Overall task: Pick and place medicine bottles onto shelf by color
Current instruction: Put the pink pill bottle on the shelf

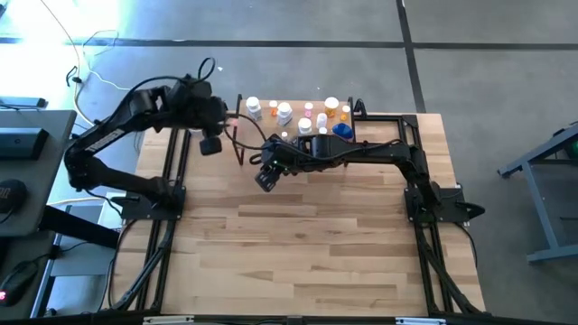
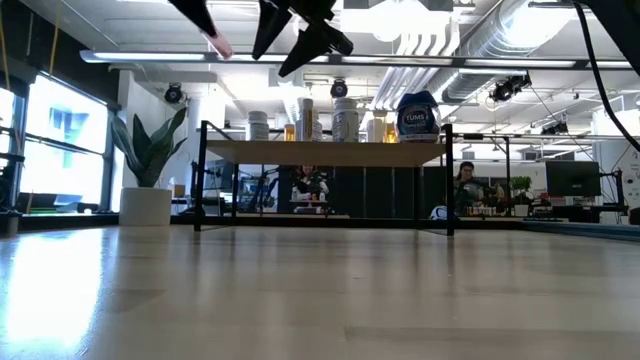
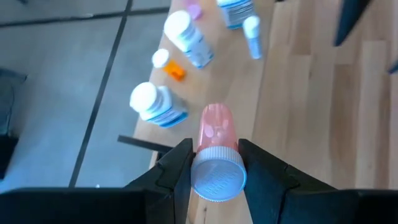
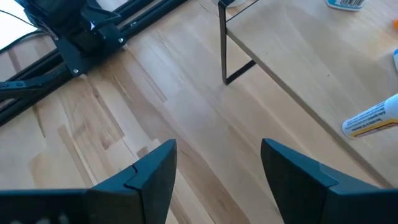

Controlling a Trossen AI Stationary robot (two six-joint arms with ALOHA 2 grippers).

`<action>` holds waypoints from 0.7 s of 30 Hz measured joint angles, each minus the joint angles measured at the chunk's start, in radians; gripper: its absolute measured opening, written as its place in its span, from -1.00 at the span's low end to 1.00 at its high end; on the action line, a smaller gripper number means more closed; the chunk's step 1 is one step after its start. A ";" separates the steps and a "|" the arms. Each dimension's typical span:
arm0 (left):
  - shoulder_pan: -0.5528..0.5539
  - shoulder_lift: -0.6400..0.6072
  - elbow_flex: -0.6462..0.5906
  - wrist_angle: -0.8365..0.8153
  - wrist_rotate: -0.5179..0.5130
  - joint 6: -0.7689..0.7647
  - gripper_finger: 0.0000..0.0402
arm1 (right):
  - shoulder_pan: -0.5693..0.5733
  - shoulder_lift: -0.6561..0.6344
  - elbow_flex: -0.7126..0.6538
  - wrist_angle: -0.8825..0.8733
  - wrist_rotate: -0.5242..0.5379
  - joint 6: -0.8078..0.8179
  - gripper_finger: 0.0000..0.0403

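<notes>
A small pink bottle (image 3: 217, 127) with a white ribbed cap is shut in my left gripper (image 3: 216, 154), high over the shelf's left end (image 1: 237, 122). In the low view its pink tip (image 2: 218, 43) shows at the top. The shelf (image 2: 330, 152), a light-wood board on black legs, stands at the table's far edge. It carries white bottles (image 1: 254, 107) (image 1: 284, 112), white-capped orange ones (image 1: 346, 112) and a squat blue one (image 1: 342, 130). My right gripper (image 1: 266, 176) hangs open over the bare table, just in front of the shelf (image 4: 311, 50). My left gripper pinches the pink bottle at its white cap end (image 3: 217, 177) between its two fingers. The bottle lies along the fingers, its pink body pointing away and slanting down toward the shelf. It is lifted clear of everything.
The shelf's black front leg (image 4: 224, 50) stands close ahead of my right gripper. A white tube with a yellow label (image 4: 372, 118) stands on the shelf board. The near half of the wooden table (image 1: 307, 253) is bare. Black arm frames run along both table sides.
</notes>
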 joint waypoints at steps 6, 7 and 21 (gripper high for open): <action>0.056 0.083 0.066 -0.055 0.020 -0.023 -0.46 | 0.000 0.000 0.000 -0.004 0.000 0.001 0.11; 0.063 0.098 0.078 -0.067 0.035 -0.028 -0.46 | -0.001 0.000 0.000 -0.004 0.000 0.006 0.11; 0.089 0.273 0.146 -0.154 0.137 -0.083 -0.46 | -0.039 -0.089 -0.001 -0.038 0.061 -0.100 0.11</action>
